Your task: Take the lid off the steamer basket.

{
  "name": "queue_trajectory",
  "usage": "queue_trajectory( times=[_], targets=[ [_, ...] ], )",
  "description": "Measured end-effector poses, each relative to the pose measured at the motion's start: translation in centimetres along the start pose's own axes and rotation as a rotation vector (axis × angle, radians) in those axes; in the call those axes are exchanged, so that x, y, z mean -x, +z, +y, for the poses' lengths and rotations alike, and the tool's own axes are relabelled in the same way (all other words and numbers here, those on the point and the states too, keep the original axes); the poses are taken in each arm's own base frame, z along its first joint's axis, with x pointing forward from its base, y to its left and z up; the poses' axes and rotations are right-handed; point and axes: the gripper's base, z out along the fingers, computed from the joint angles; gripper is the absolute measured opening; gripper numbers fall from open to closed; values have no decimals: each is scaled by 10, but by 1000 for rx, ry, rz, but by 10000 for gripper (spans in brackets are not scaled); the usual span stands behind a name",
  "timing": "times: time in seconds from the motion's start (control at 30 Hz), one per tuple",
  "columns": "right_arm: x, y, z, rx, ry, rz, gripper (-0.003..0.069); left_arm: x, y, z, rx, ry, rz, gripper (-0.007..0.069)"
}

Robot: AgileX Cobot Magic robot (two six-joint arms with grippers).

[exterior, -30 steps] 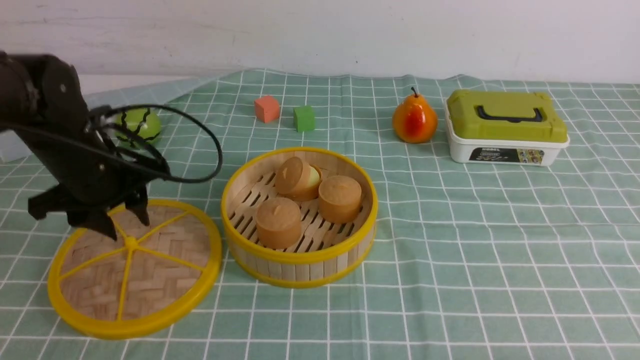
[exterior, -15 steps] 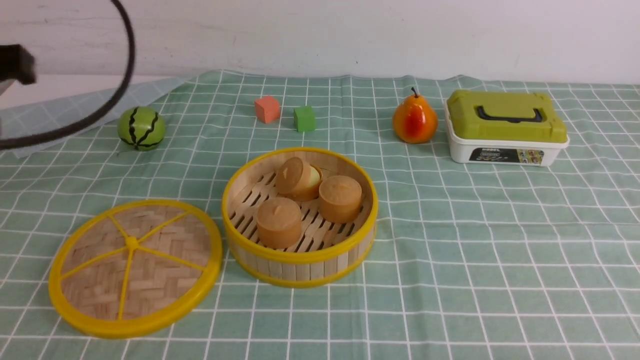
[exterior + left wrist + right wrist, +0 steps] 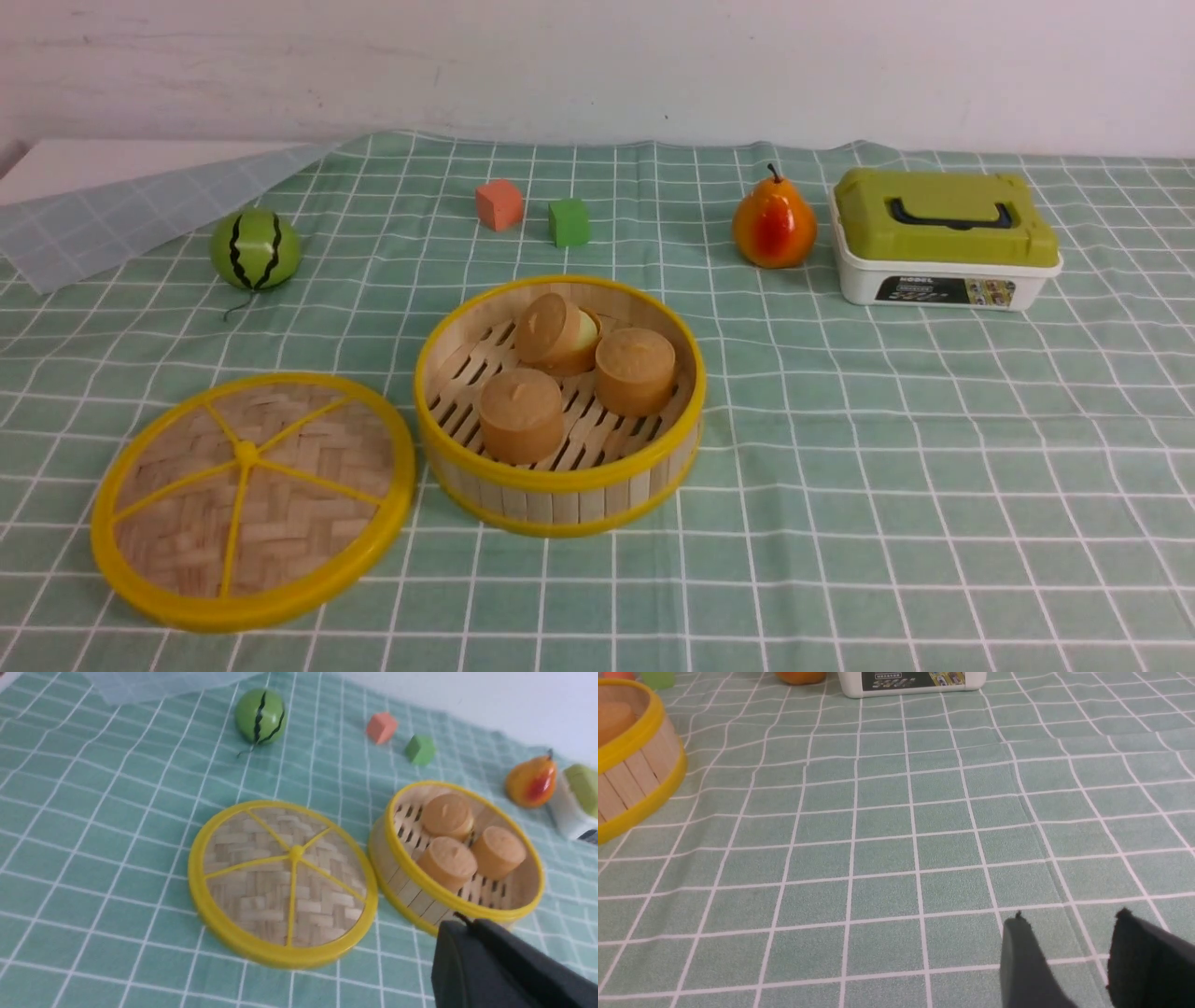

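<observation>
The lid lies flat on the cloth, just left of the steamer basket, and nothing holds it. The basket is uncovered and holds three round brown cakes. Neither arm shows in the front view. In the left wrist view my left gripper is shut and empty, raised well off the cloth, with the lid and the basket ahead of it. In the right wrist view my right gripper is open and empty over bare cloth, with the basket far off to one side.
A toy watermelon sits at the back left. An orange cube and a green cube sit behind the basket. A pear and a white box with a green lid stand at the back right.
My left arm, which hung just over the lid, has lifted up and to the left out of the front view. The lid stays on the cloth. The watermelon has shifted slightly.
</observation>
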Motion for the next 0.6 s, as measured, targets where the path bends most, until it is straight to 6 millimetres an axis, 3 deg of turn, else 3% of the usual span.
queue_trajectory(
  times=[0.07, 0.17, 0.6],
  targets=[
    [0, 0, 0, 0, 0, 0, 241, -21, 0, 6, -43, -26, -42, -13],
    [0, 0, 0, 0, 0, 0, 241, -36, 8, 11, -58, -40, -59, -13],
    [0, 0, 0, 0, 0, 0, 241, -52, 23, 20, -24, -22, -28, -13]
  ],
)
